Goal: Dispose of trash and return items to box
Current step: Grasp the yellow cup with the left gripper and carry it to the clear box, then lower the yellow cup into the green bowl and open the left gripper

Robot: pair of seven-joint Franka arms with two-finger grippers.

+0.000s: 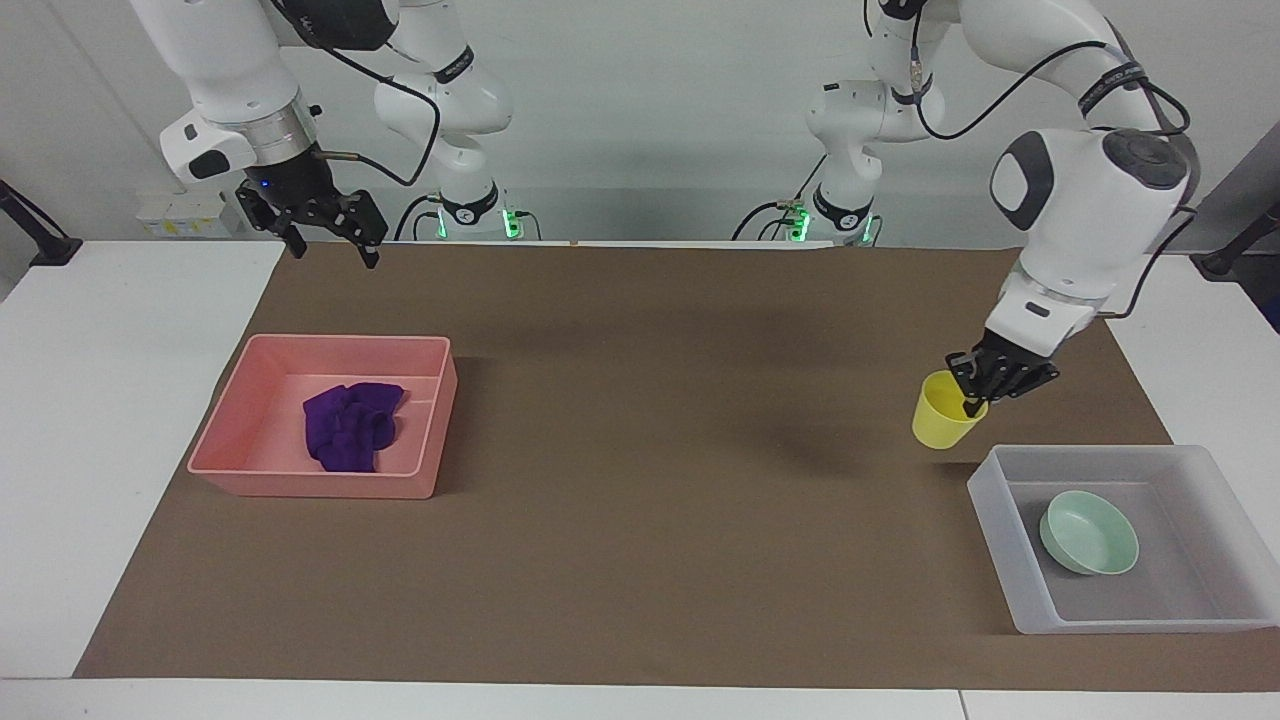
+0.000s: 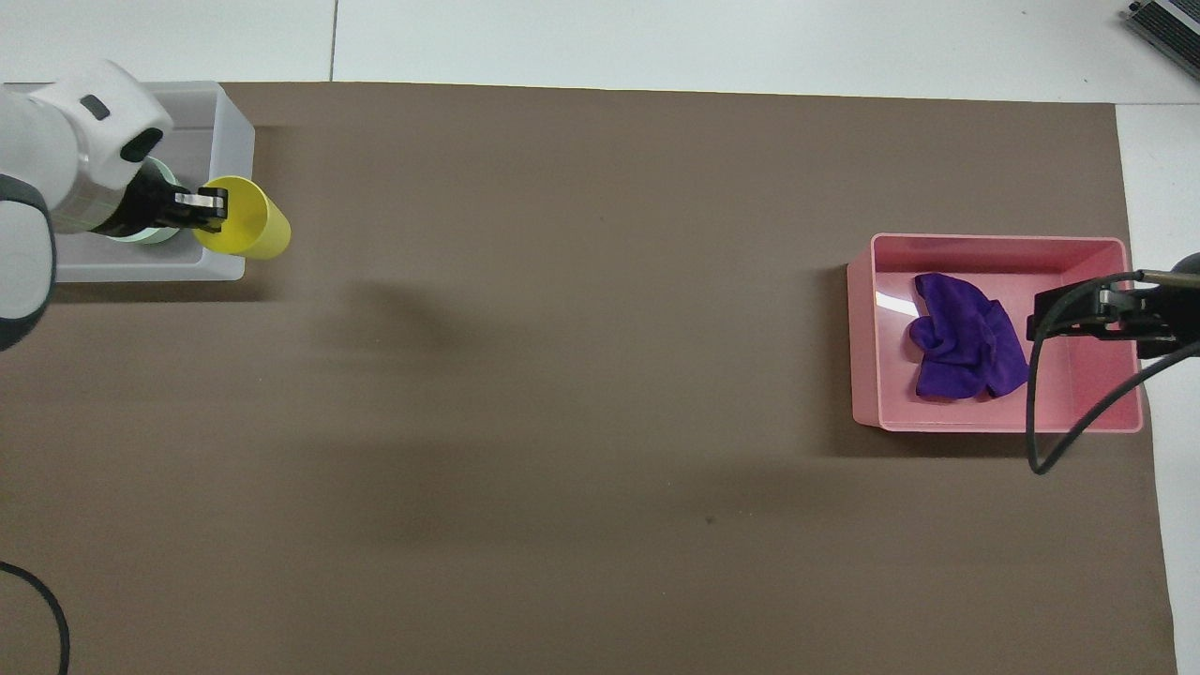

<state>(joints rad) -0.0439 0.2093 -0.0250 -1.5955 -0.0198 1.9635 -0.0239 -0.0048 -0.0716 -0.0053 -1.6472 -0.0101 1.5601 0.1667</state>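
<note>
My left gripper is shut on the rim of the yellow cup and holds it in the air over the mat, beside the corner of the translucent box. The mint-green bowl lies in that box. From above, the left gripper and cup overlap the box's wall. The purple cloth lies in the pink bin. My right gripper is open and empty, raised by the pink bin, on the robots' side.
A brown mat covers the table's middle, with white table at both ends. From above, the right gripper and its cable hang over the pink bin beside the cloth.
</note>
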